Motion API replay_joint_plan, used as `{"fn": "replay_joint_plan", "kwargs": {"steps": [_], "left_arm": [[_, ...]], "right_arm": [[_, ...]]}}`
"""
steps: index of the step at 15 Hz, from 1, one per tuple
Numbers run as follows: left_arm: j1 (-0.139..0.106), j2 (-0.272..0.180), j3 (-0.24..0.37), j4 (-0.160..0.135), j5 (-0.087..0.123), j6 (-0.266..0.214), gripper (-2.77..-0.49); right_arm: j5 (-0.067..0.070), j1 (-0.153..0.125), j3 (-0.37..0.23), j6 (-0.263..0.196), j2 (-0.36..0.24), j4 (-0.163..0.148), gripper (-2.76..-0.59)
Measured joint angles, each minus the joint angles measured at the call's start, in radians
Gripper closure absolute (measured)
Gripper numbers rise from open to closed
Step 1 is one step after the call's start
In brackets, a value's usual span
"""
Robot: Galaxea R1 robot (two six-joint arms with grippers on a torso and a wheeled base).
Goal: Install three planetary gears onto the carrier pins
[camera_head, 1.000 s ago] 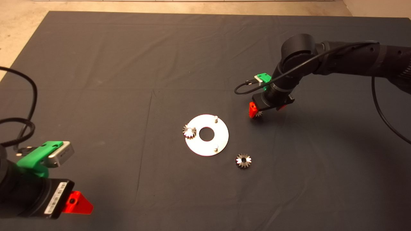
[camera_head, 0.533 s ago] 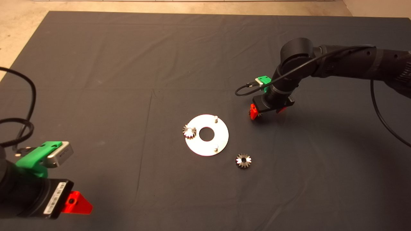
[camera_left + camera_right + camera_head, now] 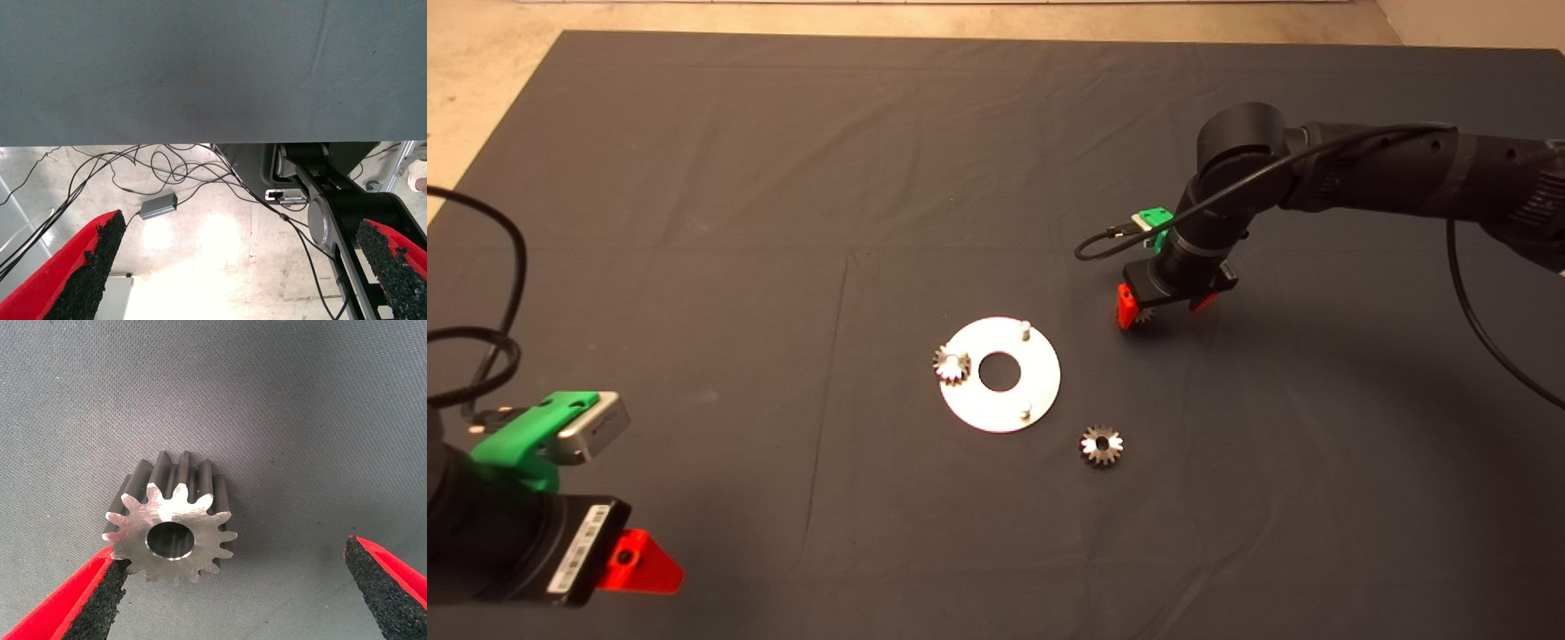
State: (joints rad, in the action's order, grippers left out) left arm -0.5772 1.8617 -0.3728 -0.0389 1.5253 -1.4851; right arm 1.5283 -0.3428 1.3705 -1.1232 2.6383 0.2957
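Observation:
A shiny disc (image 3: pixel 978 413) lies mid-mat with one planetary gear (image 3: pixel 951 364) seated on its left carrier pin. Two carrier pins (image 3: pixel 1025 327) (image 3: pixel 1025 410) stand bare. A second gear (image 3: pixel 1102 445) lies loose on the mat in front and to the right of the disc. A third gear (image 3: pixel 1141 316) (image 3: pixel 170 533) lies on the mat right of the disc, and my right gripper (image 3: pixel 1160 311) (image 3: pixel 233 573) is open around it. One pad (image 3: pixel 100 600) is against its teeth, the other pad (image 3: pixel 380 587) well clear. My left gripper (image 3: pixel 640 564) (image 3: pixel 243 233) waits open at the lower left.
The dark mat (image 3: pixel 783 222) has creases and stretches wide around the disc. A black cable (image 3: pixel 1103 249) loops off the right wrist. Floor cables and a robot base (image 3: pixel 347 213) show beyond the mat edge in the left wrist view.
The right arm has shifted slightly over the gear to the right of the disc, staying open around it. The gears, the disc and the left arm have not moved.

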Motion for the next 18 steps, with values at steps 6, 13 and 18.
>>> {"fn": "replay_joint_plan", "kwargs": {"steps": [6,13,18], "left_arm": [[0.000,0.000,0.000,0.000,0.000,0.000,-2.51],[0.000,0.000,0.000,0.000,0.000,0.000,-2.51],[0.000,-0.011,0.011,0.000,0.000,0.000,-2.51]], "right_arm": [[0.001,0.000,0.011,0.000,0.013,0.000,-2.26],[-0.003,0.000,0.014,0.000,0.017,0.000,-2.09],[-0.005,0.000,0.014,0.000,0.019,0.000,-1.96]]}}
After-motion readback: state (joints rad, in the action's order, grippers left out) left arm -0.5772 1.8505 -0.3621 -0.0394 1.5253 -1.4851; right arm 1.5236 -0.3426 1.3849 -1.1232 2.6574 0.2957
